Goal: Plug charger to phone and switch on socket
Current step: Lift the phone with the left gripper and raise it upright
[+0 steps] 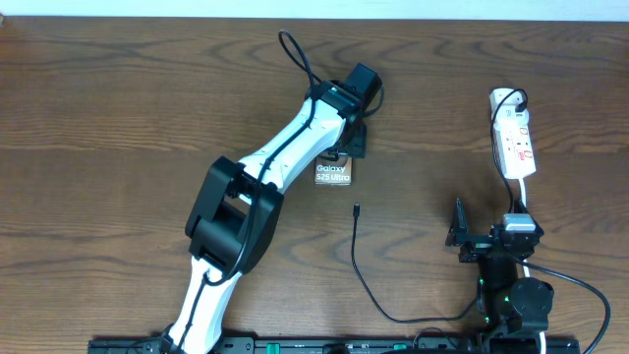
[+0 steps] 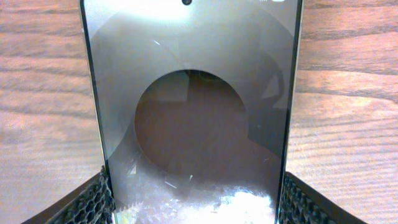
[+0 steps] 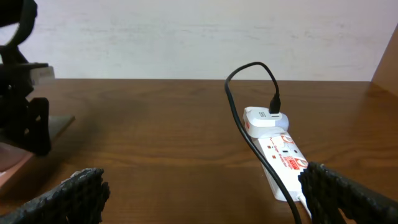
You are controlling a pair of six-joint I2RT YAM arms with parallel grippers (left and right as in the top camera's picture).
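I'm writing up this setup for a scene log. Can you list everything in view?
table: one, brown wood, under everything.
wall: one, pale, behind the table.
phone: one, dark brownish with white lettering, mid-table, partly under the left arm.
charger: one, thin black cable, tip lying free near the phone, running to the near edge, then right.
socket: one, white strip with red markings, right side.
white adapter: one, with a black lead, plugged into the socket's far end.
left arm: one, white and black, jaws closed on the phone's long edges.
right arm: one, black, near right, jaws open and empty.
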